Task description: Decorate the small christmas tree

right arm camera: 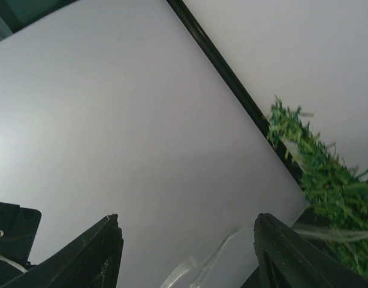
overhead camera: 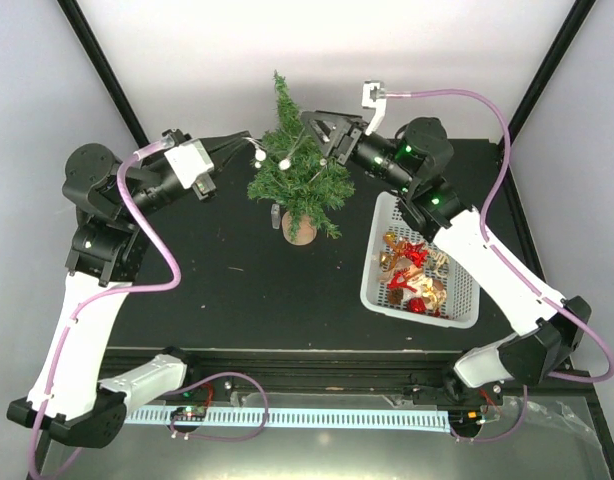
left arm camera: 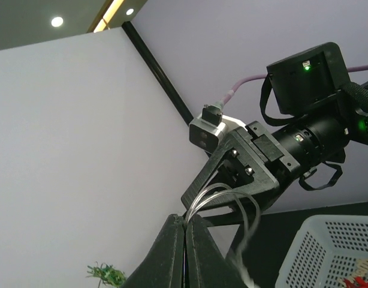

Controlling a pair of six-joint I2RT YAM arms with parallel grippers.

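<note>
The small christmas tree [overhead camera: 292,170] stands upright in its brown pot [overhead camera: 300,229] at the back middle of the black table. My left gripper [overhead camera: 245,147] is at the tree's left side, shut on clear thread loops [left arm camera: 232,195] that carry small white balls [overhead camera: 285,163] hanging against the branches. In the left wrist view its fingertips [left arm camera: 185,221] are pressed together on the thread. My right gripper [overhead camera: 322,135] is open and empty, just right of the tree's upper part. In the right wrist view the gripper [right arm camera: 187,228] has tree branches [right arm camera: 328,180] on its right and a clear thread [right arm camera: 199,270] between the jaws.
A white perforated basket [overhead camera: 377,270] with several red and gold ornaments [overhead camera: 415,268] stands right of the tree, under the right arm. The two grippers face each other closely across the tree. White walls and black frame posts enclose the back.
</note>
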